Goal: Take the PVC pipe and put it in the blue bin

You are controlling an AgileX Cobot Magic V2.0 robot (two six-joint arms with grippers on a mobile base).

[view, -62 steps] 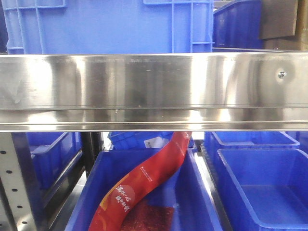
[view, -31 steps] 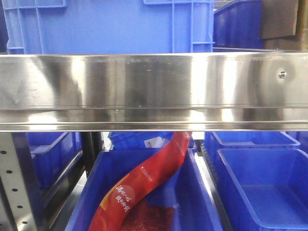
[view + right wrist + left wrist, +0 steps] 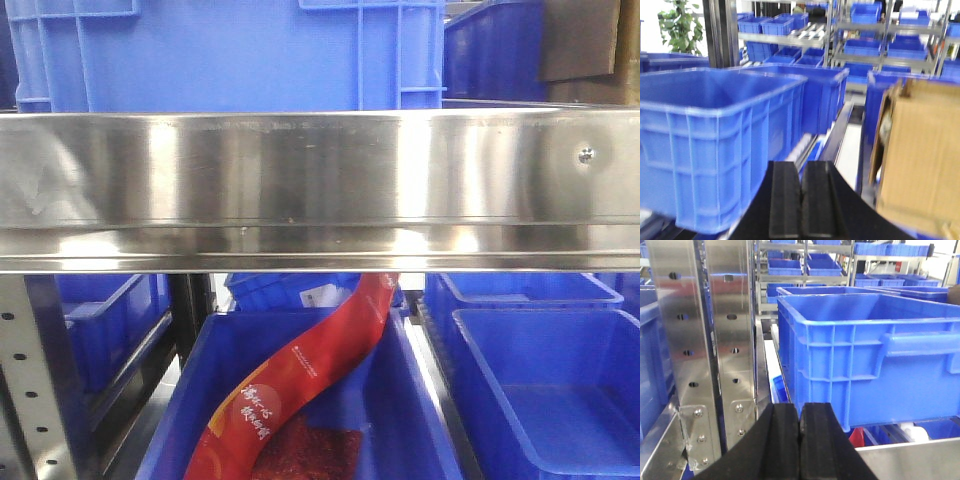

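Two closed empty hands: left hand, right hand.

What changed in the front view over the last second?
Nothing visibly moved. The red packet lies draped in the same lower blue bin, the steel shelf rail and the blue crate above it sit as before; only the glints on the rail shift slightly. No arm or PVC pipe shows in that view.
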